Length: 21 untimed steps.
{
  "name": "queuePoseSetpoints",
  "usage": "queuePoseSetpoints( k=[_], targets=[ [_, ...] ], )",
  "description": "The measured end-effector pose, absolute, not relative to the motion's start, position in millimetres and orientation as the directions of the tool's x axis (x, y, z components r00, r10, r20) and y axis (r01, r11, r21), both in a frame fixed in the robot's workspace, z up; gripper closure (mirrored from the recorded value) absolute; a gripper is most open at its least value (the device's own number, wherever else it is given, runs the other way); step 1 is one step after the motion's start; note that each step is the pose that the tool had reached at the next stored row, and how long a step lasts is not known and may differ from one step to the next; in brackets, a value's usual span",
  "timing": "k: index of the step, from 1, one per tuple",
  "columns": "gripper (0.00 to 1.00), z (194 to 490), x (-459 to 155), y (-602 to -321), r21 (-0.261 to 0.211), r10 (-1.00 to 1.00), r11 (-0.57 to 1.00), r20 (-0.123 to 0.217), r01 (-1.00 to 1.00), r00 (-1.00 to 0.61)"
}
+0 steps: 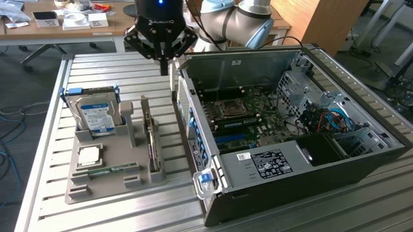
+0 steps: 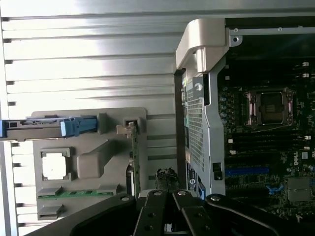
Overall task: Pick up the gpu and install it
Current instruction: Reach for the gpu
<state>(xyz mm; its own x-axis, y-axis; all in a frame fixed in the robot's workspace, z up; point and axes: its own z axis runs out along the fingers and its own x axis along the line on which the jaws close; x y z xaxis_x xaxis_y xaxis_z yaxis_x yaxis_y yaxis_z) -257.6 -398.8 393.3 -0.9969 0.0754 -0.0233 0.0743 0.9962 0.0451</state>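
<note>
Arm pose: the arm (image 1: 235, 19) comes in from the far side of the counter (image 1: 110, 67), with its wrist turned so the claw (image 1: 165, 65) points straight down.
Claw state: fingers pressed together at the tips, nothing between them.
Claw position: it hangs above the counter, over the strip between the holder tray (image 1: 113, 147) and the computer case (image 1: 361, 159), near the case's far corner. It touches nothing.
Wrist view: the claw (image 2: 172, 197) shows as black linkages meeting at a point, with the tray to one side of it and the case's side wall to the other.
Gpu: the gpu (image 1: 153, 142) stands on its long edge in a slot along the tray edge that faces the case. It is upright and well apart from the claw.
Gpu from the wrist: the gpu (image 2: 133, 157) is seen edge-on as a thin line running along the tray's edge.
Other tray parts: a hard drive (image 1: 96, 115) stands upright at the tray's far end, a processor chip (image 1: 89, 155) lies flat in its pocket, and a memory stick (image 1: 113, 170) stands on its long edge near the tray's near end.
Case: it lies on its side with the panel off, and the motherboard (image 1: 239, 116) faces up.
Nearest to the claw: the far corner of the case wall.
</note>
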Motion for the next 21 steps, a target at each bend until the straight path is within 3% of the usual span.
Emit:
queuePoseSetpoints(
  k=[21],
  targets=[
    [0.89,393,-289,-399,0.045,0.075,0.996,-0.023,0.074,-0.997]
  ],
)
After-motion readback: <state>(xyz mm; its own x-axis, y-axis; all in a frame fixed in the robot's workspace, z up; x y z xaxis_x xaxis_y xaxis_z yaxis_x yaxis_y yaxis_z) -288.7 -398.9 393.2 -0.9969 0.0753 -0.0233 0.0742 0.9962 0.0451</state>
